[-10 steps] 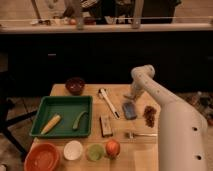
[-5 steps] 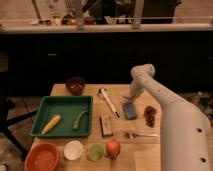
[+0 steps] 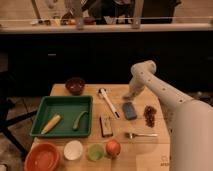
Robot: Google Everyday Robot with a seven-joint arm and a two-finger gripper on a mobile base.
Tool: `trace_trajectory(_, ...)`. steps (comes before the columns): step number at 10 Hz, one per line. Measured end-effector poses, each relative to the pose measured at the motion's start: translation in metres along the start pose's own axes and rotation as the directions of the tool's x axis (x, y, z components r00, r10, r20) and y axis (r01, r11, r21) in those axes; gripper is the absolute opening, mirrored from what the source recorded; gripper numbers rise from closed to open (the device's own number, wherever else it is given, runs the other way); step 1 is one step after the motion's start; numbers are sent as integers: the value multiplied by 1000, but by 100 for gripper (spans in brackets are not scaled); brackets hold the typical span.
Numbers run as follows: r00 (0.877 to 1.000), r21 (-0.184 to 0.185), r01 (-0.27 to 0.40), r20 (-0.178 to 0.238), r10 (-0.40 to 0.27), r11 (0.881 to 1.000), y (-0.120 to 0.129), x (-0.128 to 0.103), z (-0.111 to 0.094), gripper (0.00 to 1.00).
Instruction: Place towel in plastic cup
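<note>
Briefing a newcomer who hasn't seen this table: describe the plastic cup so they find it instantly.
On the wooden table, look along the near edge below the green tray. The plastic cup stands between a white cup and a reddish fruit, away from the end effector at the far side. It alone is translucent light green.

Matt claw (image 3: 130, 94) over wood tbl (image 3: 136, 153)

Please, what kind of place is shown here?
Probably a kitchen-like test area: a wooden table with a fork, an orange bowl and a green tray, before a dark counter. The gripper hangs over the table's far right side.
</note>
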Motion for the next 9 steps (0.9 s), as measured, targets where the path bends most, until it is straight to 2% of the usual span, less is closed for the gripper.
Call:
trace_trajectory(4, 995, 26, 74, 67, -76, 997, -24, -27, -42, 0)
trace_trajectory(5, 991, 25, 93, 98, -95, 995, -28, -38, -51, 0)
trace_trajectory(9, 974, 43, 148, 170, -153, 988, -32, -88, -82, 0)
